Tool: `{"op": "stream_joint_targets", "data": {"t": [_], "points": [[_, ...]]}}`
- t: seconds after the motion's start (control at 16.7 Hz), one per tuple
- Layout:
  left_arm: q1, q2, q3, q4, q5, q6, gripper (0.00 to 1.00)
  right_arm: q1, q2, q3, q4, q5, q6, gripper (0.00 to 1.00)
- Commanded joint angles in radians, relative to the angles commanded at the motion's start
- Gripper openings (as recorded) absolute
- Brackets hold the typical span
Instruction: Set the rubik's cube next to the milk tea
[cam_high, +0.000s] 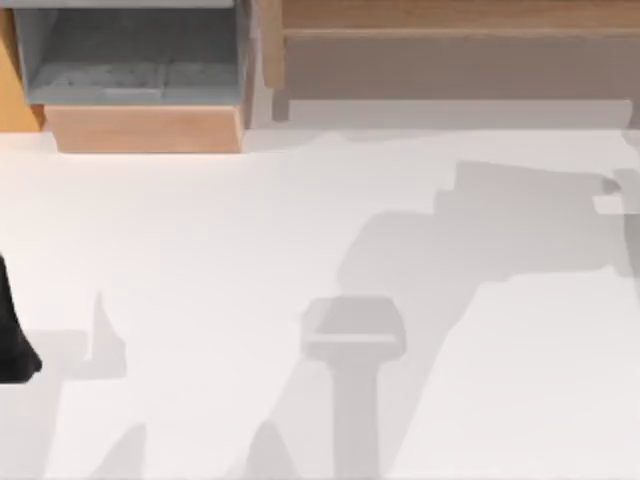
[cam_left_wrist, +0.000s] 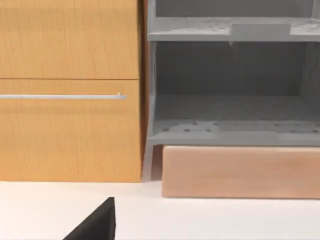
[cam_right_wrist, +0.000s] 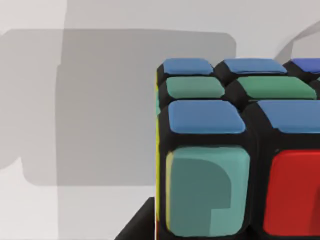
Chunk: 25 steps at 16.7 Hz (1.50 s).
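The rubik's cube (cam_right_wrist: 235, 150) sits right under the right wrist camera above the white worktop (cam_high: 200, 260) — probably carried, though I cannot tell; left arm (cam_high: 12, 340) idles at the left edge.

The rubik's cube (cam_right_wrist: 235, 150) was cut off at the right wrist view's edges, so its full extent could not be told. A dark part (cam_right_wrist: 137, 225) beside it was clipped too and could not be identified. On the top view's left edge a black shape (cam_high: 12, 340) was cropped. The grey shelf unit (cam_high: 135, 55) was cut at the top edge, the wooden cabinet (cam_left_wrist: 70, 90) likewise in the left wrist view.
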Motion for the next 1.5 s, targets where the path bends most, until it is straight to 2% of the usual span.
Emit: {"op": "stream_joint_targets", "data": {"t": [1.5], "points": [[0.000, 0.000, 0.000, 0.000, 0.000, 0.000, 1.00, 0.005, 0.013, -0.062, 0.071, 0.003, 0.000, 0.00]]}}
